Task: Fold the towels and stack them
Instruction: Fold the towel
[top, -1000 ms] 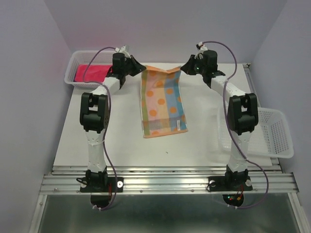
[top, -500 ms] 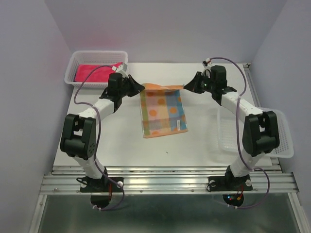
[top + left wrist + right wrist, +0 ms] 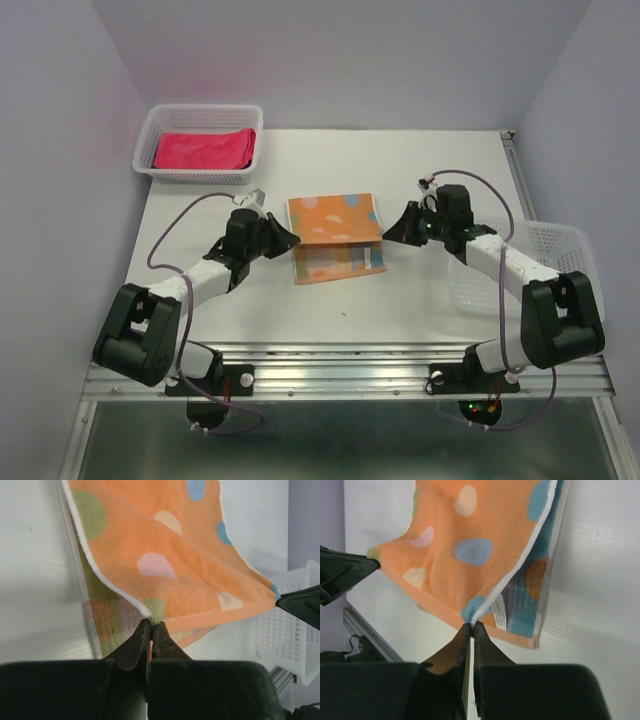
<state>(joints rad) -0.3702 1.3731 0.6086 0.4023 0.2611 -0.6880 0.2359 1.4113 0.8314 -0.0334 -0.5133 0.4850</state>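
**Mid-fold: bring both held corners to the near hem together**

The patterned towel (image 3: 333, 225) lies in the middle of the table (image 3: 440, 165), with an orange flap turned over its lower layer; the left gripper (image 3: 151, 627) is closed on one corner of that flap and the right gripper (image 3: 471, 626) is closed on the other, each pinching only the tip of the hem. A strip of the lower layer shows uncovered on the near side, so I judge the fold not yet finished. To do it well, the two arms should travel toward their bases at the same pace and height; the held edge should stay taut and parallel to the near hem; it should come down until edge meets edge, and only then be let go. A lag on one side would skew the flap; a slack edge would sag and crease.

The pink towel (image 3: 205, 148) lies in the basket (image 3: 200, 108) at the far left corner, well apart from the work.

Hard to make out: whether each grip takes one layer or two; whether the crease on the far side lies flat; the near hem, which shows only partly in the left wrist view; the second basket (image 3: 575, 270) at the right, partly covered by the right arm.
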